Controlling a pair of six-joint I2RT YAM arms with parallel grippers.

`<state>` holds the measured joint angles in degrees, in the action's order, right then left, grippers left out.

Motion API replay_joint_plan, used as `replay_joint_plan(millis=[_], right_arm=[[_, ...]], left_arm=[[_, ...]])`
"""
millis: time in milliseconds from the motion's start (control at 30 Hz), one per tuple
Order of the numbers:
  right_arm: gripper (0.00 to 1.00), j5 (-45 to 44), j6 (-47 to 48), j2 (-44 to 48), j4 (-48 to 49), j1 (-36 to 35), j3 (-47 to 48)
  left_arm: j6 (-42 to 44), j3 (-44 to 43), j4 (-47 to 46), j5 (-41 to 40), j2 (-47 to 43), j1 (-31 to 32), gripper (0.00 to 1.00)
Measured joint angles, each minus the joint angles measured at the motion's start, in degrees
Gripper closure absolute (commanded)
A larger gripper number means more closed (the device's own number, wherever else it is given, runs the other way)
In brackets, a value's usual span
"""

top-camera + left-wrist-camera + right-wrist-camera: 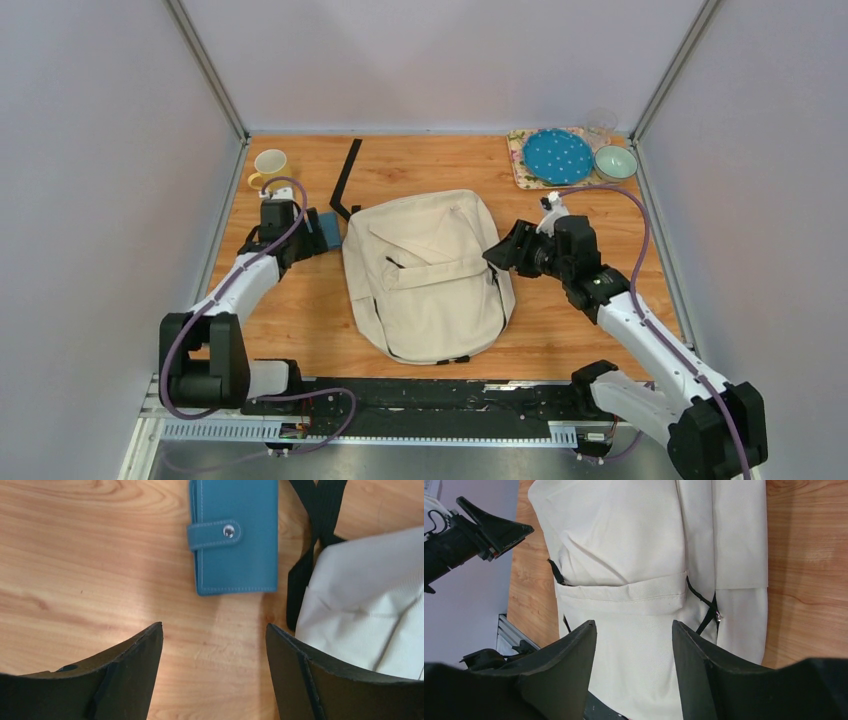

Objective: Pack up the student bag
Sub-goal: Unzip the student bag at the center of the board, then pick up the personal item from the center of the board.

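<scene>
The student bag (428, 272), a cream backpack with black straps, lies flat in the middle of the table, its front flap pocket up. A blue wallet (234, 532) with a snap tab lies on the wood just left of the bag (365, 605). My left gripper (214, 630) hangs open above bare wood, just short of the wallet, nothing between its fingers. My right gripper (634, 625) is open over the bag's right side (639, 555), holding nothing. In the top view the left gripper (318, 232) is by the wallet (329, 231) and the right gripper (500, 250) at the bag's right edge.
A yellow-handled cup (269, 165) stands at the back left. A patterned tray (520, 160) at the back right holds a blue dotted plate (558, 156), a green bowl (615, 162) and a clear glass (601, 125). A black strap (346, 178) trails from the bag's top left.
</scene>
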<state>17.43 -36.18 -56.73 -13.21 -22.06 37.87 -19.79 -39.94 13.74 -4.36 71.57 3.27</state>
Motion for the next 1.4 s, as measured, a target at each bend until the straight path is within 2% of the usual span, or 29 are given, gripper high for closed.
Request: replay_joint_plan(millis=[200,367,500,700,800,867,933,967,1267,1400], right_arm=[[0.4,0.11,-0.2,3.74,-0.98,-0.02,-1.31],[0.39,0.07,-0.22,4.79,-2.25,-0.04,-2.4],[0.39,-0.02,-0.39,5.57,-3.19,-0.04,-3.28],[0.39,-0.42,-0.63,5.73,-3.78,-0.04,-3.43],[0.39,-0.44,-0.68,5.73,-3.8,-0.04,-3.45],[0.39,-0.46,-0.7,5.7,-3.8,-0.04,-3.45],[0.39,-0.46,-0.81,5.66,-3.78,-0.04,-3.45],[0.39,-0.46,-0.83,5.6,-3.78,-0.04,-3.45],[0.39,-0.66,-1.18,5.51,-3.78,-0.04,-3.87],[0.39,-0.87,-1.51,5.51,-4.11,-0.04,-4.28]], left_arm=[[-2.43,-2.91,-5.99,7.61,9.01,-5.97,0.18],[-3.1,-5.75,-8.55,10.88,16.83,-7.26,0.19],[-3.56,-5.79,-10.03,13.07,20.06,-7.32,0.26],[-4.02,-6.34,-12.98,14.58,22.08,-7.48,0.48],[-4.11,-6.27,-13.62,14.53,22.69,-7.54,0.64],[-4.13,-6.19,-13.9,14.51,22.99,-7.54,0.82],[-4.39,-6.12,-14.21,14.47,23.06,-7.54,0.97],[-4.35,-6.08,-14.45,14.56,23.06,-7.54,1.0],[-4.33,-5.68,-14.84,14.67,22.47,-7.54,1.0],[-4.33,-3.89,-12.7,13.55,18.88,-7.54,1.0]])
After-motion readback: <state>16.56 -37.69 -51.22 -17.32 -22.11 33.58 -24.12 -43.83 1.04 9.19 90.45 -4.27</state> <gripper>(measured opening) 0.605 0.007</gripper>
